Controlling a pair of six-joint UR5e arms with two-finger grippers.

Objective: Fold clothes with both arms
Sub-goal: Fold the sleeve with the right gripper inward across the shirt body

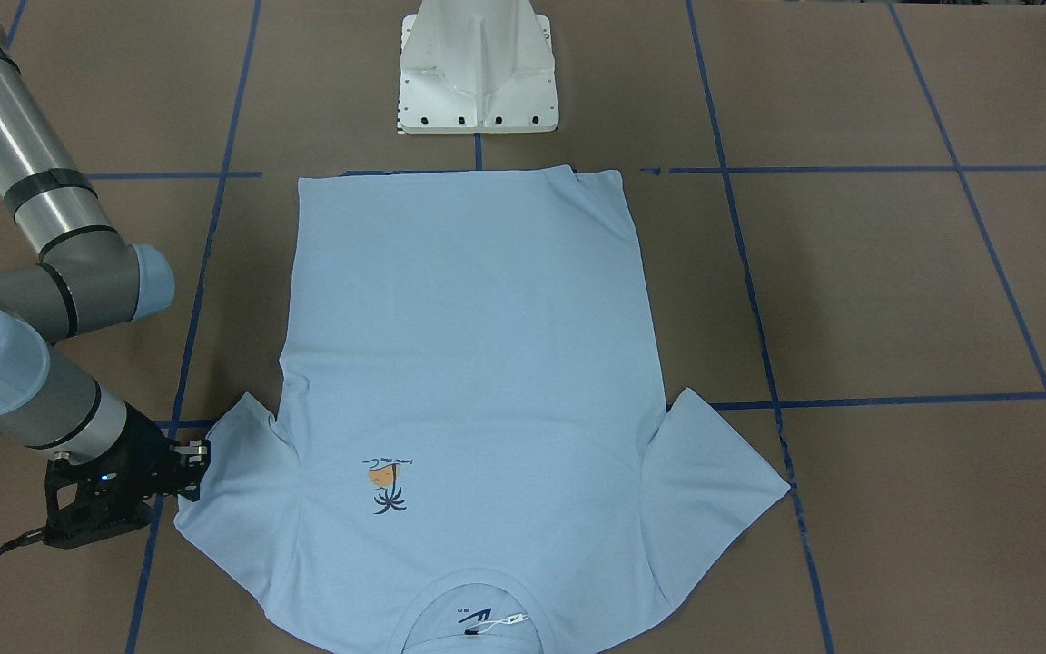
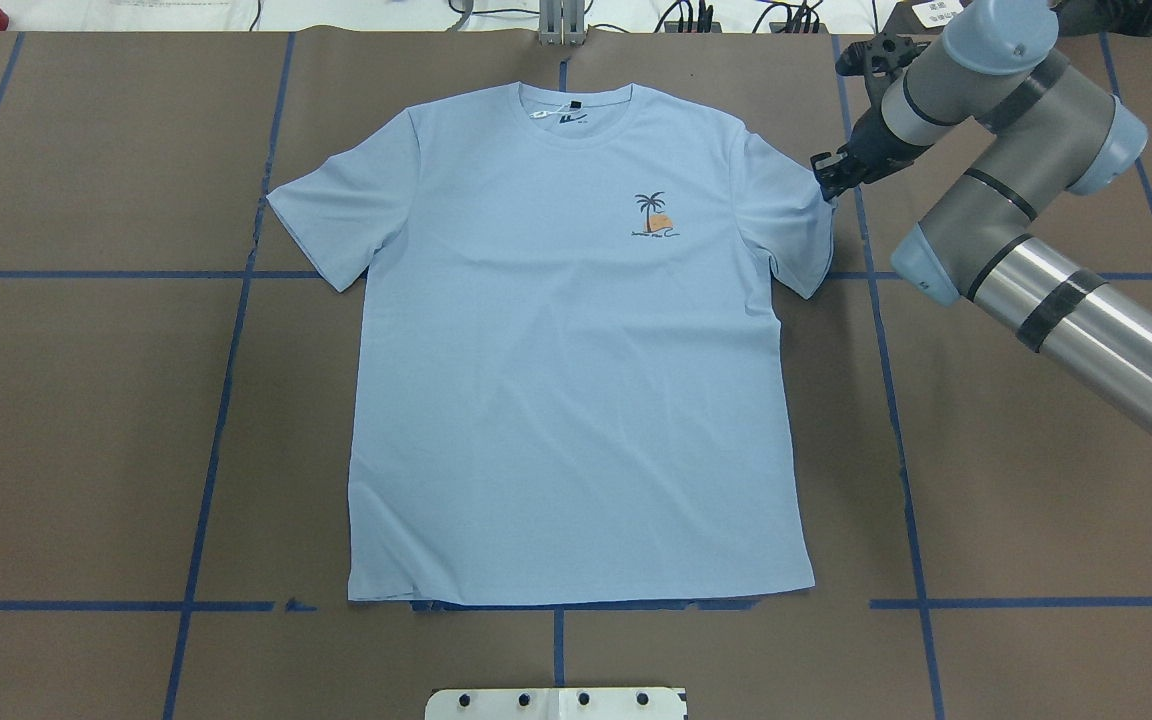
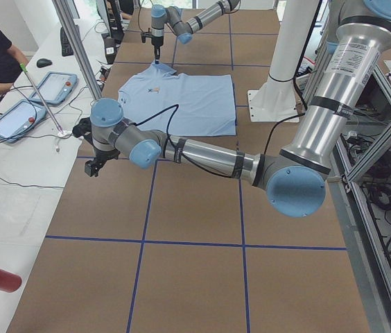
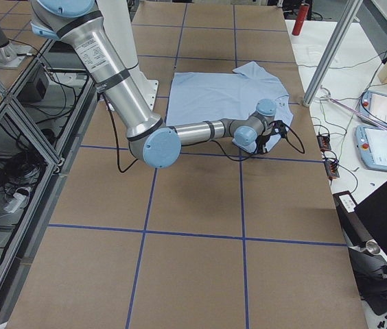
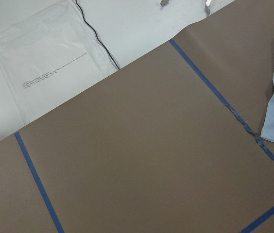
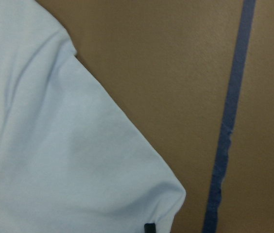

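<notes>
Right tool (image 2: pixel 824 184) at T-shirt (image 2: pixel 576 380) sleeve corner

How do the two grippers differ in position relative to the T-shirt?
The right gripper sits at the edge of one sleeve of the T-shirt; the left gripper hangs off the shirt, beyond the other sleeve. The right gripper shows in the overhead view; the left gripper only from the side. Both are black.

One T-shirt (image 2: pixel 556 350), two arms (image 3: pixel 209 156)
</notes>
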